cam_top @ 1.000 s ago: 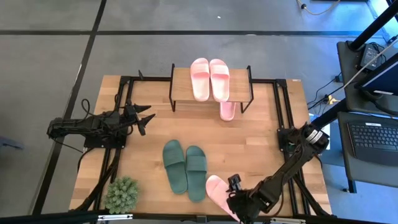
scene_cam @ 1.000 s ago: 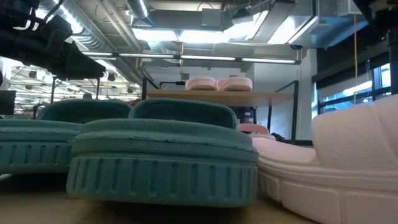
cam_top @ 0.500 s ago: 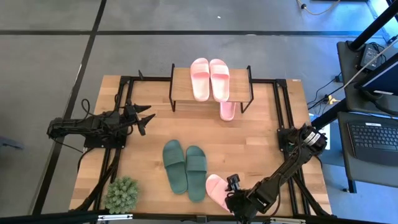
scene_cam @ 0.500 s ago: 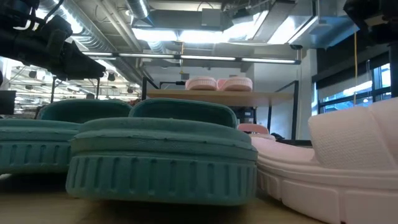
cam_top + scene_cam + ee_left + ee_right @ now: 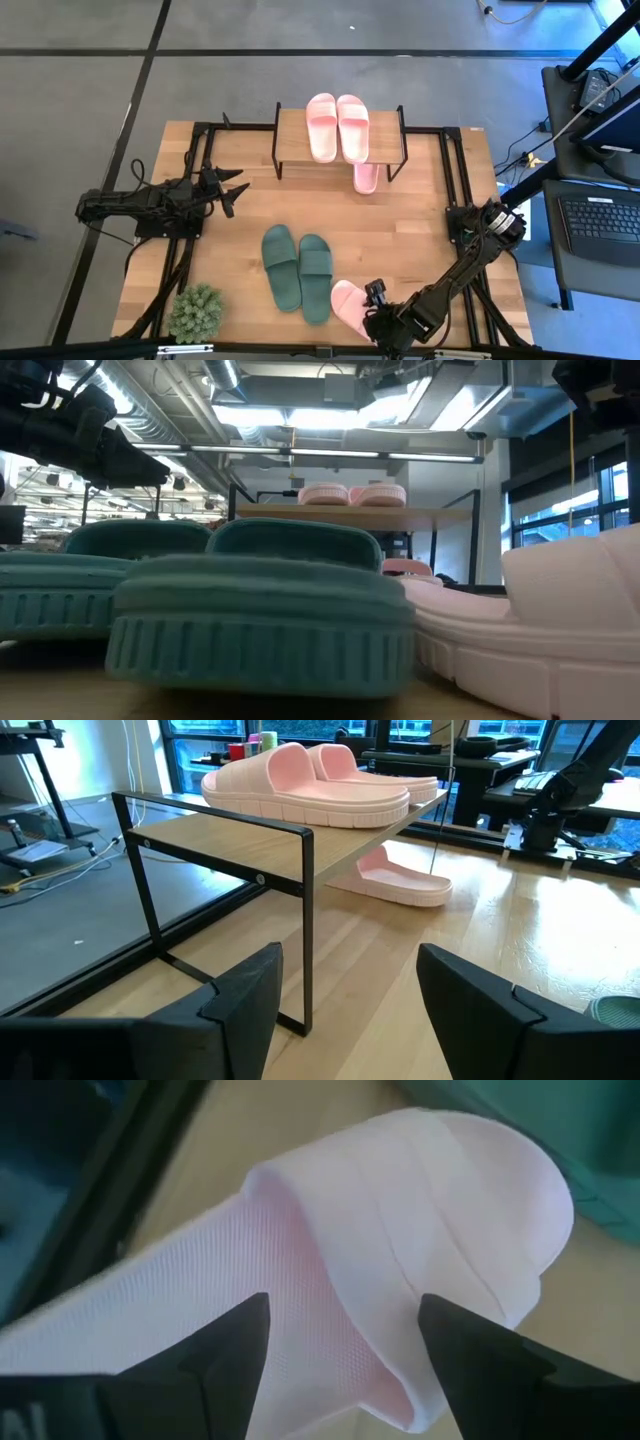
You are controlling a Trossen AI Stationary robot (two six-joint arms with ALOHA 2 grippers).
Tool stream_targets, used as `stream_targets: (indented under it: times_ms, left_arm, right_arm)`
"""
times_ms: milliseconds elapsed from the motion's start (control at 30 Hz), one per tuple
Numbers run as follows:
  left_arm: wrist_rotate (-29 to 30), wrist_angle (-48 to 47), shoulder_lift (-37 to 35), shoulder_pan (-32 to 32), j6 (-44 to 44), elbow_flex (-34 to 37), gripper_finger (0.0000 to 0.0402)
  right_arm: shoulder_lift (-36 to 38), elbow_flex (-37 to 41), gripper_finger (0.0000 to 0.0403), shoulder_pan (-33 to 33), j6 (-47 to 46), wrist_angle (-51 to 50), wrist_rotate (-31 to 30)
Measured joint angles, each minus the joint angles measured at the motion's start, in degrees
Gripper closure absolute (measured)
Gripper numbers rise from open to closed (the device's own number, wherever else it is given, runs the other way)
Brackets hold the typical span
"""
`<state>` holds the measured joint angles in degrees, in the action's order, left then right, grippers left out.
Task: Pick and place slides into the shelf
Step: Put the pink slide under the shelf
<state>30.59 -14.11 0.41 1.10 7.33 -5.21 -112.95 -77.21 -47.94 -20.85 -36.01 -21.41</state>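
Note:
Two pink slides [image 5: 338, 127] lie side by side on the shelf's top board [image 5: 292, 148]. A third pink slide [image 5: 366, 178] lies under the shelf on the table. Two green slides [image 5: 297, 272] lie soles down at the table's middle front. Just right of them a fourth pink slide [image 5: 348, 300] lies near the front edge. My right gripper [image 5: 378, 318] stands open over it, slanting down, one finger on either side of its strap's rear edge. My left gripper [image 5: 232, 190] waits open at the table's left, pointing at the shelf [image 5: 230, 845]. My right gripper comes at the front pink slide from above and from the near right, its open fingers [image 5: 210, 1370] straddling the strap's rear edge. Whether they touch the foam I cannot tell. The slide lies sole down on the table.
A small green plant [image 5: 196, 312] stands at the front left corner. Black metal arm frames [image 5: 452, 170] run along both table sides. The green slides [image 5: 260, 610] lie right beside the pink one [image 5: 540, 620]. Bare wood lies between the green slides and the shelf.

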Motion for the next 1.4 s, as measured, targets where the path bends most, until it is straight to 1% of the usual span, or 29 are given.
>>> stream_targets:
  times_ms: [200, 833, 1100, 1267, 1400]
  left_arm:
    - [0.0, 0.0, 0.01, 0.0, 0.0, 0.0, 0.0177]
    - [0.01, -0.01, -0.01, 0.0, -0.02, 0.0, 0.0177]
    - [0.0, 0.0, -0.01, 0.0, -0.02, 0.0, 0.0177]
    - [0.02, -0.02, 0.01, 0.0, -0.02, 0.0, 0.0177]
    - [0.0, -0.02, 0.01, 0.0, -0.02, 0.0, 0.0177]
  right_arm:
    - [-0.04, 0.13, 0.0142, 0.08, -4.59, 3.85, -0.11]
    - [-0.04, 0.11, 0.0142, 0.04, -3.42, 2.92, -0.07]
    - [-0.04, 0.07, 0.0142, 0.06, 0.11, 1.24, -4.37]
    - [-0.04, 0.48, 0.0142, 0.31, -4.38, 0.25, -5.38]
    - [-0.04, 2.32, 0.0143, 1.15, -5.9, 0.04, -5.52]
